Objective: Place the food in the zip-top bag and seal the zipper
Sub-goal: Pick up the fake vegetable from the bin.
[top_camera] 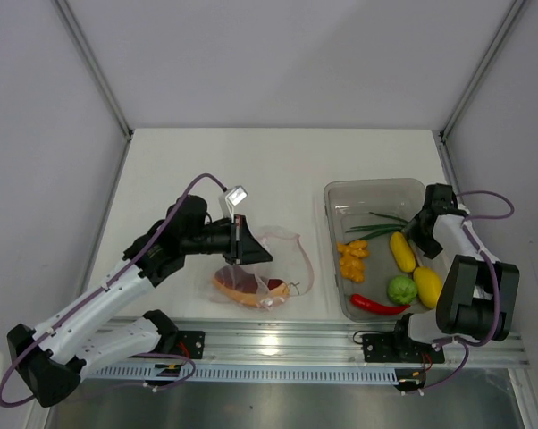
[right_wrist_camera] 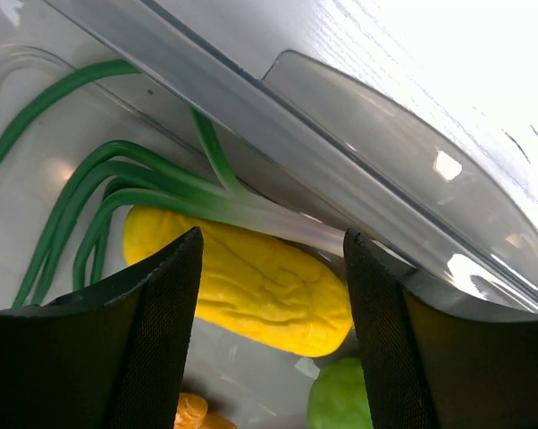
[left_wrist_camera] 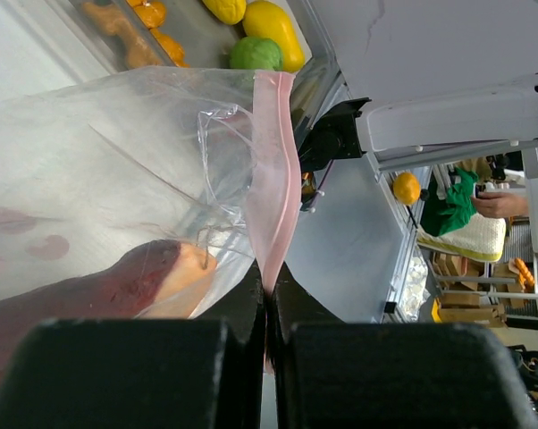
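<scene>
The clear zip-top bag [top_camera: 267, 268] lies on the table left of the bin, with a reddish-brown curved piece [top_camera: 236, 283] inside it. My left gripper [top_camera: 242, 239] is shut on the bag's pink zipper strip [left_wrist_camera: 273, 179] and holds the mouth edge up. In the rigid clear bin [top_camera: 363, 190] lie green stalks [top_camera: 379, 223], orange chunks [top_camera: 352, 259], two yellow fruits [top_camera: 401, 251], a green round fruit [top_camera: 401, 289] and a red chili [top_camera: 379, 305]. My right gripper [top_camera: 415, 227] is open just above the long yellow fruit [right_wrist_camera: 251, 286] and the stalks [right_wrist_camera: 117, 188].
The bin's right wall [right_wrist_camera: 323, 161] runs close beside my right fingers. A metal rail [top_camera: 278, 335] runs along the table's near edge. Enclosure walls stand on three sides.
</scene>
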`<state>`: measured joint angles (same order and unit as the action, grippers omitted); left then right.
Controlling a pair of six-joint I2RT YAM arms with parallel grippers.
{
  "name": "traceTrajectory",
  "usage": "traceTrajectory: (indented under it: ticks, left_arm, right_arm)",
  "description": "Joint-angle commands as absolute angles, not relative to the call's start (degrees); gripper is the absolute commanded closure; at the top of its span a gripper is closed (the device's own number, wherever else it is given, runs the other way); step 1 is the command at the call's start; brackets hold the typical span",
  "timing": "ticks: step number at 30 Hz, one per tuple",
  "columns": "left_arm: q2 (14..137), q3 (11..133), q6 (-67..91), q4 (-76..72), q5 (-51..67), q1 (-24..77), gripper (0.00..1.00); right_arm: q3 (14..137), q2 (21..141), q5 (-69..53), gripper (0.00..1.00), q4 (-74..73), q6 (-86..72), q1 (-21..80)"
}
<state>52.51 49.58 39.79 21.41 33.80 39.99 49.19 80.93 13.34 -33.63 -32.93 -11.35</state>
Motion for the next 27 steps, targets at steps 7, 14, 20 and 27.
traceTrajectory:
  ticks: [7, 14, 20, 27]
  left_arm:
    - [50.7, 49.5, 38.6, 18.9, 36.7, 38.8, 0.99]
    - [51.1, 49.5, 38.8, 18.9, 37.0, 38.4, 0.99]
    - [51.5, 49.4, 39.5, 18.2, 37.9, 38.5, 0.99]
    - [51.5, 49.2, 40.3, 18.0, 38.1, 38.5, 0.99]
  right_arm:
    - [48.4, 87.6, 19.3, 0.39, -28.9, -30.6, -10.7]
    - [48.2, 91.8, 20.2, 0.62, -27.1, -28.8, -10.2]
    - [49.6, 91.9, 21.6, 0.75, -26.0, -26.2, -4.7]
    - [54.7, 88.0, 25.0, 1.0, -26.3, -22.3, 1.8]
